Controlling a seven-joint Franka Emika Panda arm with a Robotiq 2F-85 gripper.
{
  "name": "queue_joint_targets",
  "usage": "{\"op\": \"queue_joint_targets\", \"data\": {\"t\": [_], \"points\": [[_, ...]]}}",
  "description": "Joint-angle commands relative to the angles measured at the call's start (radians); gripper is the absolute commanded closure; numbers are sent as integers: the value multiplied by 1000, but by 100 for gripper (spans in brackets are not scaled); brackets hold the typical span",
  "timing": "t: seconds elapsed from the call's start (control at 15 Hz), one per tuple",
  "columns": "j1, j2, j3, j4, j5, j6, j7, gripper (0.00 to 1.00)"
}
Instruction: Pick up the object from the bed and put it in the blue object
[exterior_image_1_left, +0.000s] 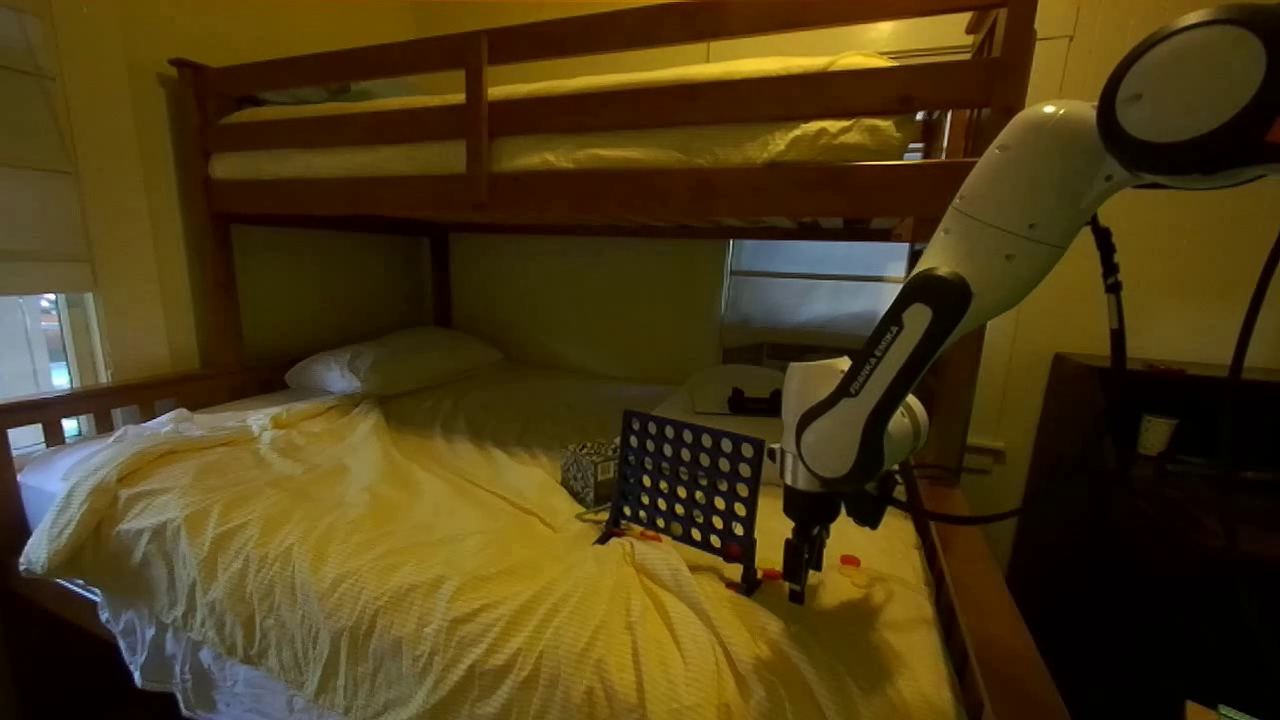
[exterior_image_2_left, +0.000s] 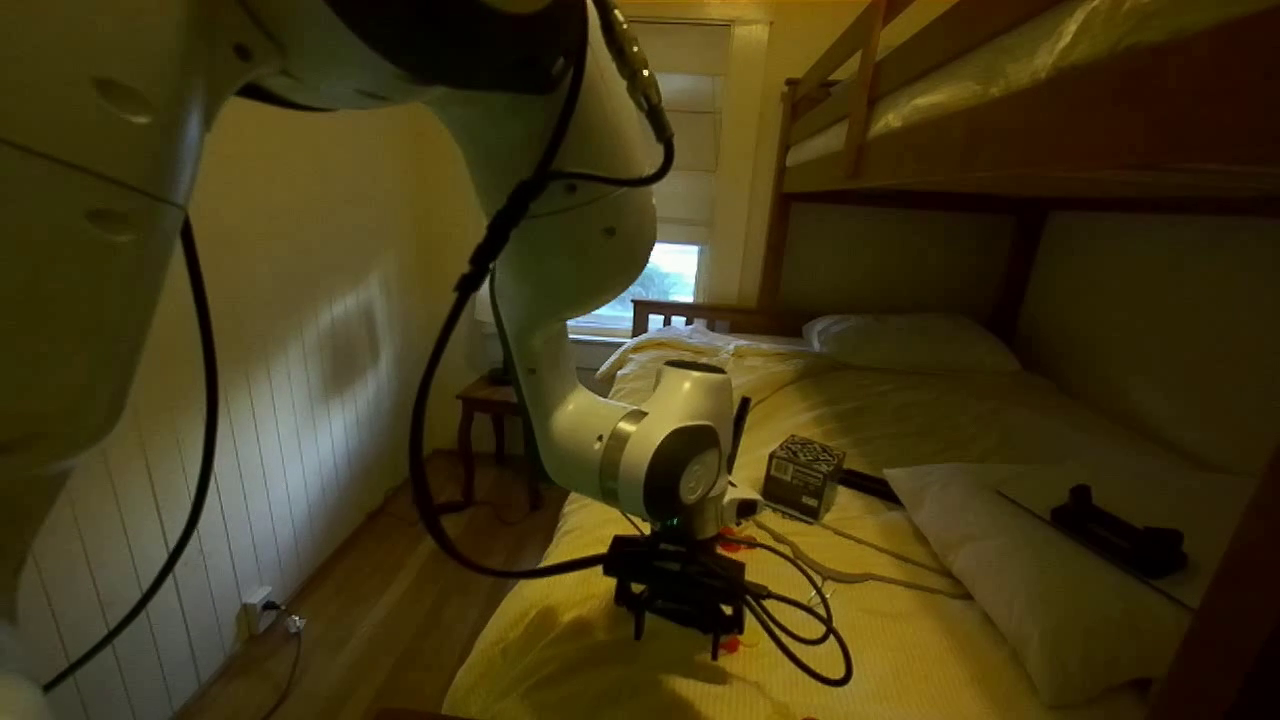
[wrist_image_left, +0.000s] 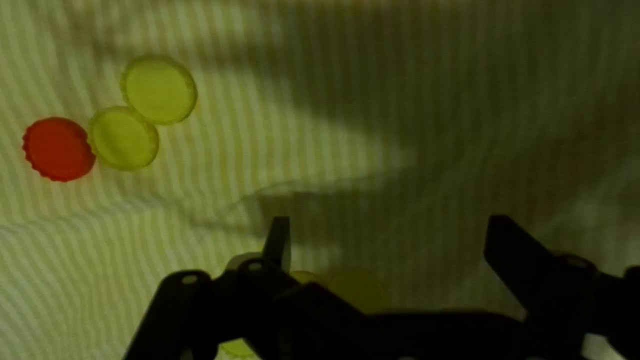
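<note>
The bed (exterior_image_1_left: 400, 560) is the lower bunk with rumpled cream-yellow sheets. The blue object, an upright board with round holes (exterior_image_1_left: 697, 447), stands on it beside my gripper (exterior_image_1_left: 806, 582). In an exterior view the arm hides most of the board. My gripper (exterior_image_2_left: 677, 645) points down, low over the sheet. In the wrist view its fingers (wrist_image_left: 389, 220) are wide apart with nothing held. A red disc (wrist_image_left: 59, 149) touches a yellow disc (wrist_image_left: 124, 138), which touches another yellow disc (wrist_image_left: 159, 90), ahead-left of the fingers. A shaded yellow disc (wrist_image_left: 357, 291) lies partly hidden by the gripper.
A black-and-white patterned box (exterior_image_2_left: 803, 480) stands behind the board. A pillow (exterior_image_2_left: 1040, 560) carries a black object (exterior_image_2_left: 1115, 535). A wooden side rail (exterior_image_1_left: 990, 620) runs along the bed near the arm. The upper bunk (exterior_image_1_left: 600, 200) overhangs. Cables (exterior_image_2_left: 800, 630) loop at the wrist.
</note>
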Motion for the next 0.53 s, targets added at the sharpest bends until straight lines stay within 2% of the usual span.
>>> {"op": "queue_joint_targets", "data": {"t": [0.0,0.47], "points": [[-3,41,3,9,-62,89,5,0],[-56,94,50,-6,-47,276,-36,0]]}}
